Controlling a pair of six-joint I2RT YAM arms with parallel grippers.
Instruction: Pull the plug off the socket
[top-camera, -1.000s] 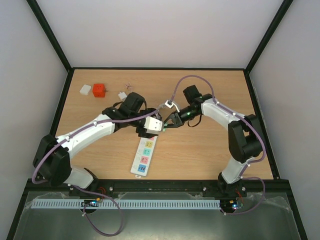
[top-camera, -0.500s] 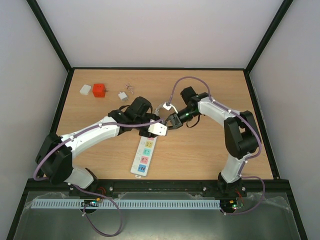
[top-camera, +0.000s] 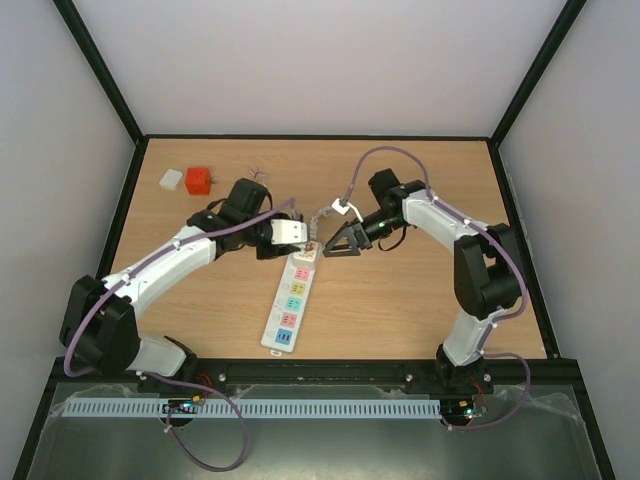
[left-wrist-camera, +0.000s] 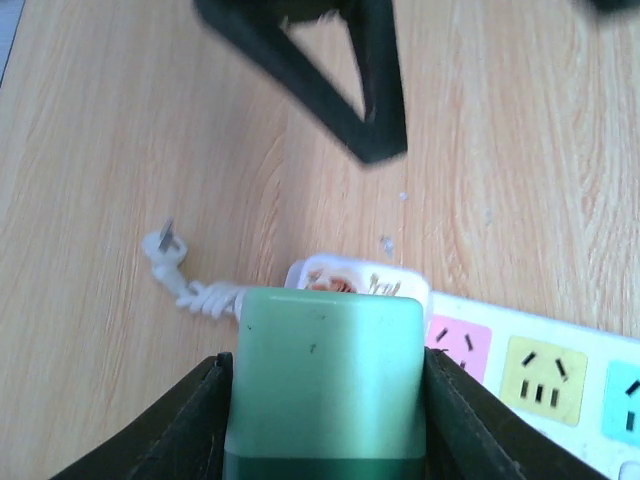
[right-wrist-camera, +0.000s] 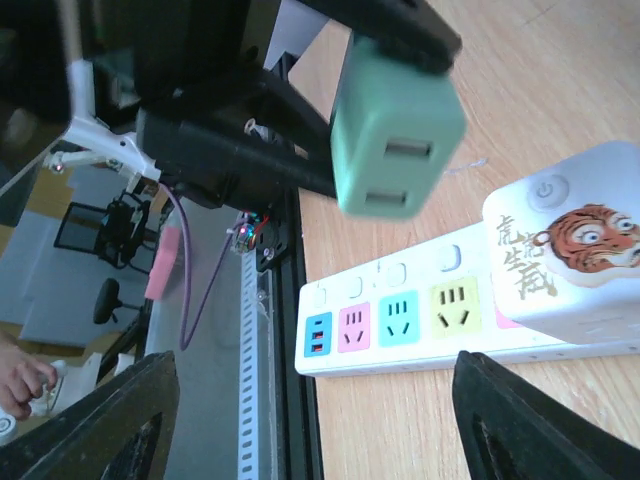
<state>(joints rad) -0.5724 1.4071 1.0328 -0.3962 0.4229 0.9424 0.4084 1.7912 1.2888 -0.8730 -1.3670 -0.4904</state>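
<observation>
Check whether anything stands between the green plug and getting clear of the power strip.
Nothing visible does. The left gripper grips the green plug, which hangs apart from the power strip in the right wrist view. The open right gripper hovers off to the side.

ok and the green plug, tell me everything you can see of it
The green plug is a pale green, plastic-looking block with rounded corners and two rectangular slots in one face. The left gripper clamps it between its black fingers. It hangs above the table, apart from the socket and the white tiger-printed block on it. No prongs show.
</observation>
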